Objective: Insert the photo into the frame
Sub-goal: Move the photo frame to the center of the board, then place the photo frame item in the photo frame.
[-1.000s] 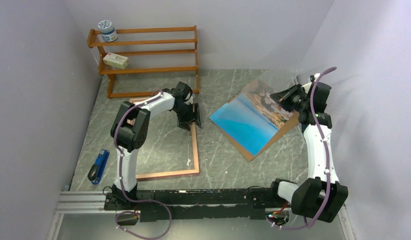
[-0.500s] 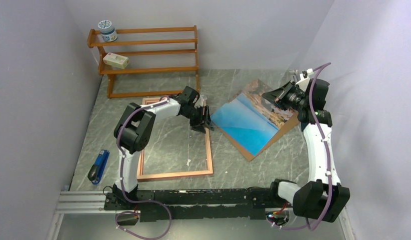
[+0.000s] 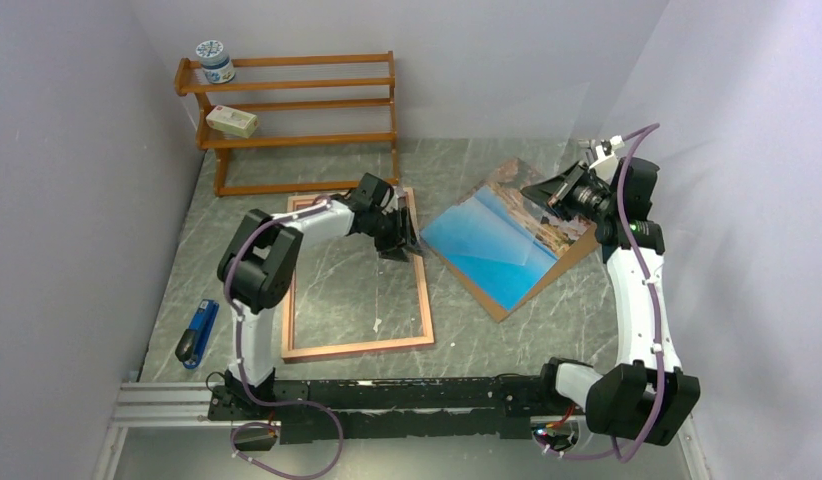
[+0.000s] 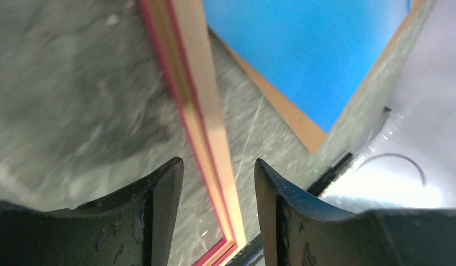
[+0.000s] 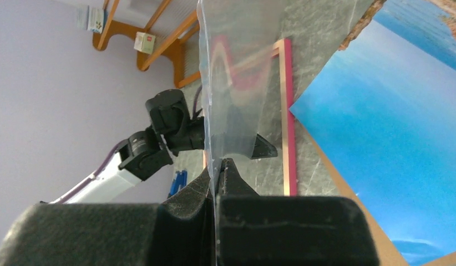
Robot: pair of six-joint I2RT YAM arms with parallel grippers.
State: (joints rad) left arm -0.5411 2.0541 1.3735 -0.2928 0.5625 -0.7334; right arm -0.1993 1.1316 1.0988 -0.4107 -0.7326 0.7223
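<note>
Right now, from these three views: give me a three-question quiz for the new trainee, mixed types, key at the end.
1. True or false: the photo already lies inside the frame.
2. What is the right pincer shut on? A the photo, B a clear sheet, C the frame.
3. Fill in: the left pincer stands open astride the frame's rail nearest the ____.
Key: 1 false, it lies on the brown backing board beside the frame. 2 B. 3 photo.
</note>
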